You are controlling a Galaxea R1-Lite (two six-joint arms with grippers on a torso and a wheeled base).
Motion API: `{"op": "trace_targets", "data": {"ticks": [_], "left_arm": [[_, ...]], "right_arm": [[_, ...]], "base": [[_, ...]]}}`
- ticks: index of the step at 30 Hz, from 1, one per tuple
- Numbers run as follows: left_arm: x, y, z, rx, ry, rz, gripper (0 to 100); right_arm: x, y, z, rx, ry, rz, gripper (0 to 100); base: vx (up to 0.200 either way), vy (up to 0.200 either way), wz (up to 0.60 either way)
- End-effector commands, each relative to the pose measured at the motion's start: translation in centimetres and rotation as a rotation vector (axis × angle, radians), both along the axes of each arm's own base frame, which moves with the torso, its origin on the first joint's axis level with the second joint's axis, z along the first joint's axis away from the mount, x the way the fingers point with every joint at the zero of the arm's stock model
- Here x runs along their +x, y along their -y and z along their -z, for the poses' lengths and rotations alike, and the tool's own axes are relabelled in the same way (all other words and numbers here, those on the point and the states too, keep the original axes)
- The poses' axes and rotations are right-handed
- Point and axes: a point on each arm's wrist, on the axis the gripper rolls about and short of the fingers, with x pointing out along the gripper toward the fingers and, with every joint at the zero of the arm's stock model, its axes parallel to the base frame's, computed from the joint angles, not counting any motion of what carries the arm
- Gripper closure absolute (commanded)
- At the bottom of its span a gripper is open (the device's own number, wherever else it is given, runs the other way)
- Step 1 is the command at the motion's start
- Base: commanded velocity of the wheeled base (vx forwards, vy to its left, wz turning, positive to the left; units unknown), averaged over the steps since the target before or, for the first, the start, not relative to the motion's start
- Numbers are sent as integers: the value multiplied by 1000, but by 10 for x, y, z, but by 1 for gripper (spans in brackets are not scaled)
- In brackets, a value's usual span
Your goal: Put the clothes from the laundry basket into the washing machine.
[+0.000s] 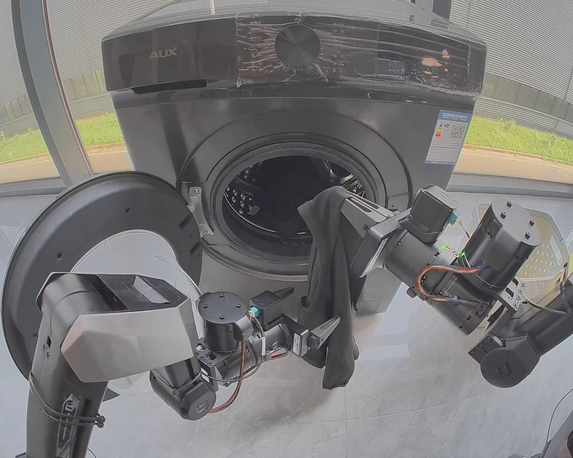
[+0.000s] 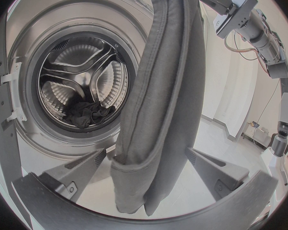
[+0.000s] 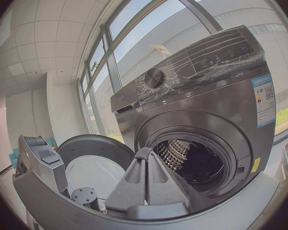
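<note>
Quick rundown for you, op: your right gripper (image 1: 345, 203) is clamped tight on the top edge of a long dark grey cloth garment (image 1: 328, 275). In the right wrist view the fingers (image 3: 147, 176) are pressed together w/ a bit of the cloth poking out at the tips. The rest of the garment hangs straight down below that hand, folded lengthwise.

Your left gripper (image 2: 145, 150) sits lower, jaws spread wide, and the garment's lower part drops right between its fingers (image 2: 83, 168). Can't tell if either finger actually touches the cloth; the hem hangs just past them.

Straight ahead of both hands is the dark grey front-load washing machine (image 1: 286, 116). The right hand is just in front of the opening's right rim, so the garment is outside the machine, not in. The shiny ribbed steel drum (image 2: 83, 74) is beyond the left hand's fingers, w/ a small crumpled pile of black clothes (image 2: 86, 114) lying at its bottom.

The machine's round dark door w/ glass centre (image 1: 102, 224) is swung fully open, out to the left of your left arm.

The white perforated plastic laundry basket (image 1: 544, 259) is behind your right arm, on the floor to the machine's right, mostly covered by the arm, so idk what's in it.
</note>
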Motion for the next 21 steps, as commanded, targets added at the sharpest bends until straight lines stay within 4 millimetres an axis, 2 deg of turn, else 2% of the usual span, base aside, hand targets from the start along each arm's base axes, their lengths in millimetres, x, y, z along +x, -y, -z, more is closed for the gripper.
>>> {"op": "trace_targets", "data": {"ticks": [1,5,8,13,14,20,21], "left_arm": [[1,3,5,5,-4,7,0],[2,11,7,-4,4,20,0],[8,13,16,-1,7,10,0],[21,5,27,15,7,-29,0],[22,4,27,13,6,-31,100],[22,3,21,2,16,-37,100],[21,3,14,-4,29,-35,100]], "right_arm": [[0,0,0,-1,-1,-1,100],[0,0,0,0,0,-1,100],[-1,0,-1,1,1,-1,100],[-2,2,-3,4,5,1,100],[-2,2,-3,4,5,1,100],[2,5,-3,6,7,16,100],[5,7,-3,6,7,25,100]], "base": [[0,0,0],[0,0,0],[0,0,0],[0,0,0],[0,0,0],[0,0,0],[0,0,0]]}}
